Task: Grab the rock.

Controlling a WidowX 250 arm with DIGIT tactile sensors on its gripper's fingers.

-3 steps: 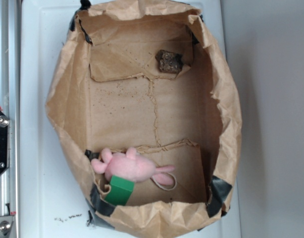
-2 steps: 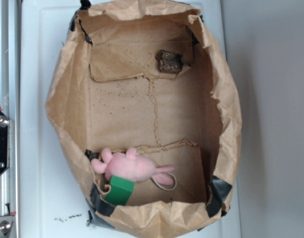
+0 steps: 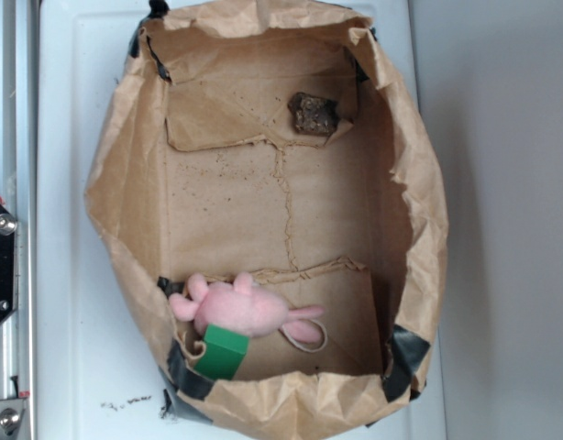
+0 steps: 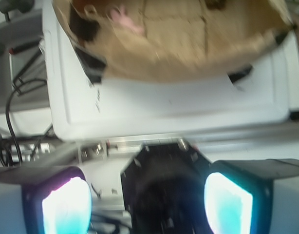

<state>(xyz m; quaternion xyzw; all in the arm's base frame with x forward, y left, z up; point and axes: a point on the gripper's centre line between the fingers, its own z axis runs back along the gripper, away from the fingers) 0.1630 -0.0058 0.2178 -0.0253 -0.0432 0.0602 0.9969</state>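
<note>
I see the rock [image 3: 313, 114] lying alone at about one o'clock inside the brown paper bag [image 3: 126, 192], well apart from the pink plush toy [image 3: 240, 307] at seven. My fingers [image 4: 66, 207] look spread wide, holding nothing, though the wrist view is blurred.

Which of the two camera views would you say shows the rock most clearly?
The exterior view: the rock sits unobstructed in the far corner of the paper-lined box, its dark, lumpy surface plain. The wrist view is blurred and far back; only a dark smudge at the box's top edge may be it, behind the open gripper.
</note>
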